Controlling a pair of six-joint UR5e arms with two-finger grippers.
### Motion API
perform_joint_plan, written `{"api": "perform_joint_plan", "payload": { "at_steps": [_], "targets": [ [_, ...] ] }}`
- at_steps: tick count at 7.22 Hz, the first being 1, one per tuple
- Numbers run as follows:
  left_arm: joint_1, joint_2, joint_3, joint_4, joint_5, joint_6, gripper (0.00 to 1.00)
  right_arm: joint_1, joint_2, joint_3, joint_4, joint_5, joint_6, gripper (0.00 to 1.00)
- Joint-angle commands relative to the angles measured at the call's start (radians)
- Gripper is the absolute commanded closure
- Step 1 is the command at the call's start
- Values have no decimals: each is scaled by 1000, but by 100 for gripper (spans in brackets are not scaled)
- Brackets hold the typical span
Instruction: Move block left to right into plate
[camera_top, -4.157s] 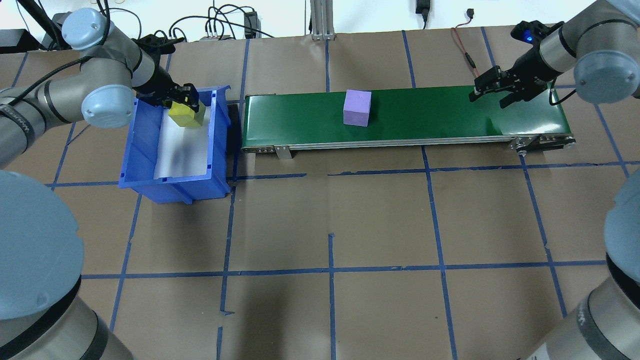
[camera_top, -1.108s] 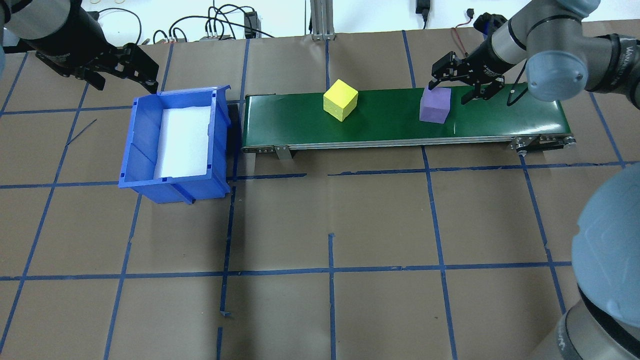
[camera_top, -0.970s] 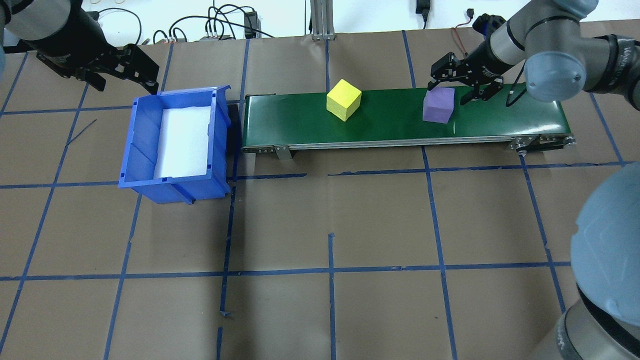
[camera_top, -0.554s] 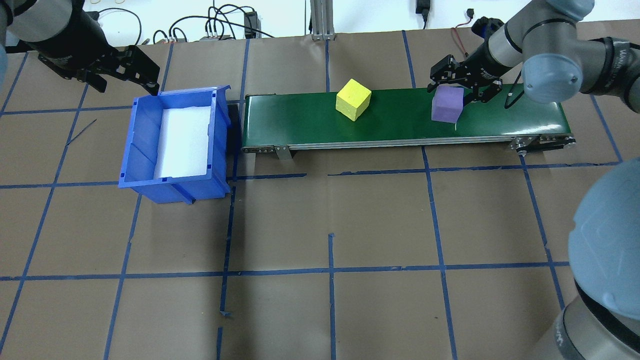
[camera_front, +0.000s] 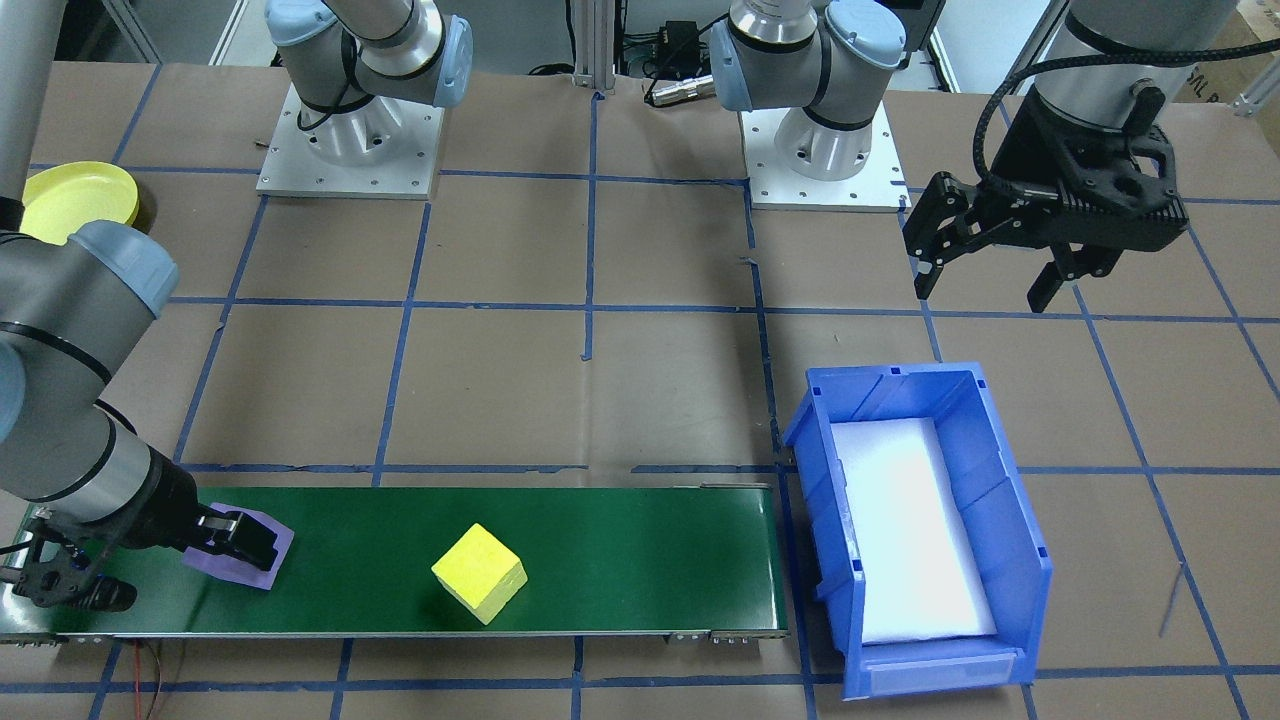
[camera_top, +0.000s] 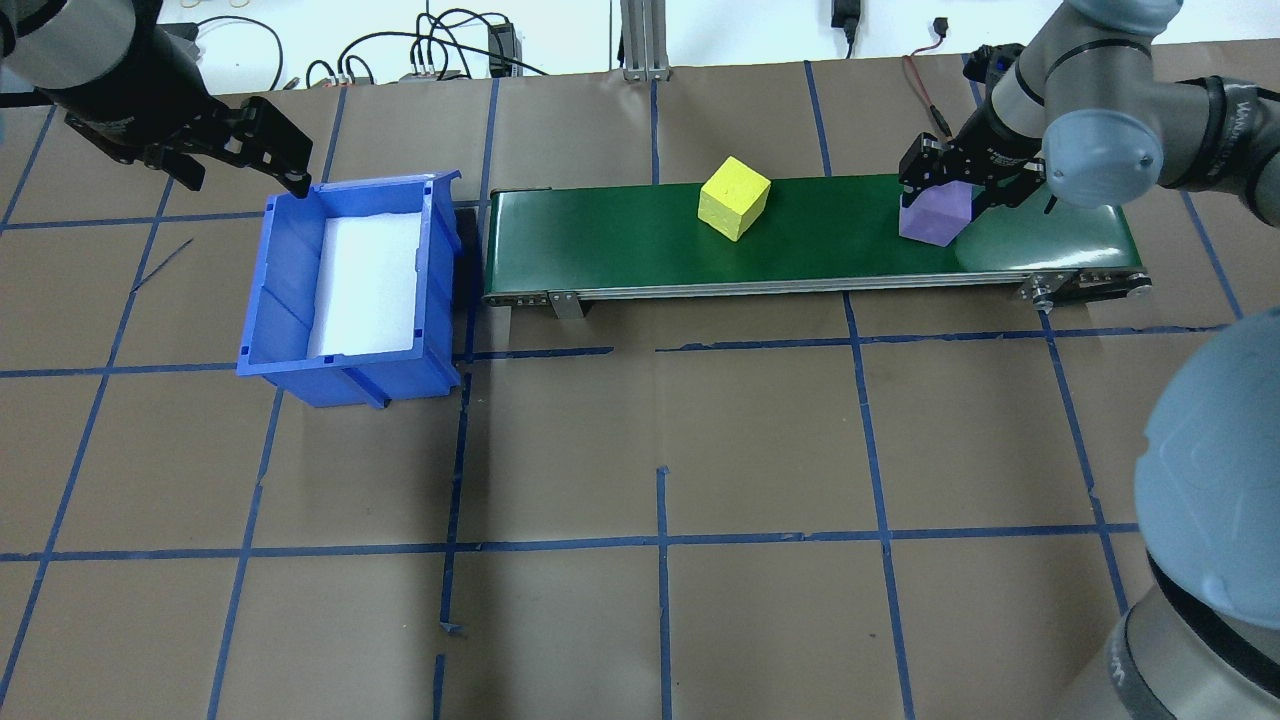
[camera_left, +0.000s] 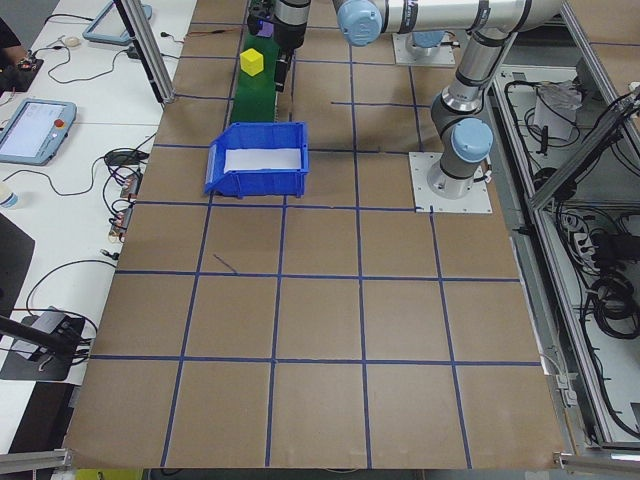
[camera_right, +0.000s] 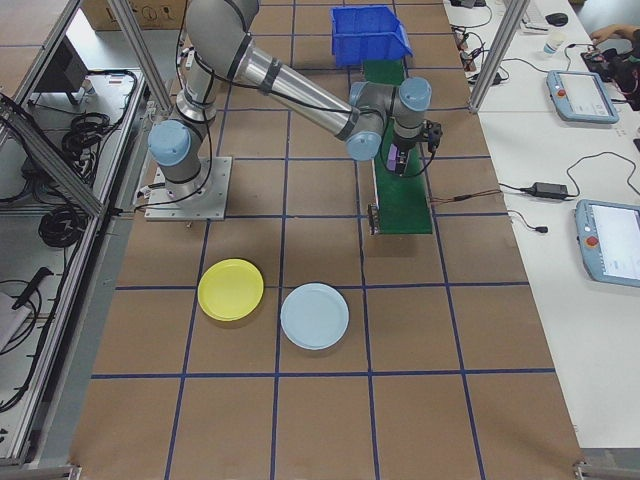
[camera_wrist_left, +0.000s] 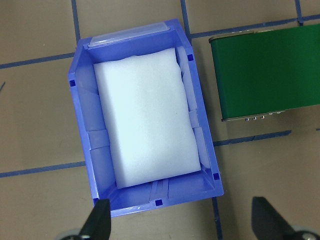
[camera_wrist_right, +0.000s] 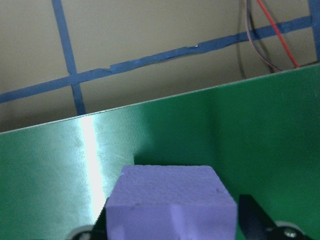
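Observation:
A purple block (camera_top: 935, 215) rides near the right end of the green belt (camera_top: 600, 240). My right gripper (camera_top: 947, 185) is closed on it, one finger on each side. In the right wrist view the purple block (camera_wrist_right: 170, 205) fills the gap. A yellow block (camera_top: 735, 198) sits mid-belt, tilted. My left gripper (camera_top: 245, 172) hangs open and empty behind the blue bin (camera_top: 280, 300). The yellow plate (camera_right: 231, 289) lies on the table past the belt's right end, also in the front-facing view (camera_front: 80, 198).
The blue bin (camera_wrist_left: 85, 150) holds only a white foam pad. A light blue plate (camera_right: 315, 315) lies beside the yellow one. Cables run along the table's far edge behind the belt. Blue tape lines cross the brown table.
Both blocks have travelled right along the belt. My right gripper followed the purple block and came down around it. My left gripper, earlier on the yellow block in the bin, now hangs empty.

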Motion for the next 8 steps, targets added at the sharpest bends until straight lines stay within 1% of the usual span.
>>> {"api": "perform_joint_plan", "payload": {
  "at_steps": [1, 2, 3, 4, 5, 6, 7, 8],
  "targets": [
    [1, -1, -11, 1, -3, 0, 0, -1, -6, -4, -1, -92, -5, 54],
    [3, 1, -12, 1, -1, 0, 0, -1, -26, -6, 1, -97, -9, 62],
    [4, 2, -14, 1, 0, 2, 0, -6, -55, 7, 4, -107, -35, 64],
    [3, 2, -14, 1, 2, 2, 0, -20, -93, 8, 16, -211, -130, 65],
    [3, 4, -14, -1, 2, 2, 0, -74, -130, 22, 22, -265, -263, 65],
    [4, 4, -14, 1, -3, 2, 0, -196, -168, 48, 25, -258, -434, 64],
    [3, 7, -14, 3, -4, 2, 0, -308, -190, 75, 28, -250, -550, 64],
    [3, 15, -14, 0, -1, 2, 0, -393, -208, 77, 42, -250, -669, 64]
  ]
}}
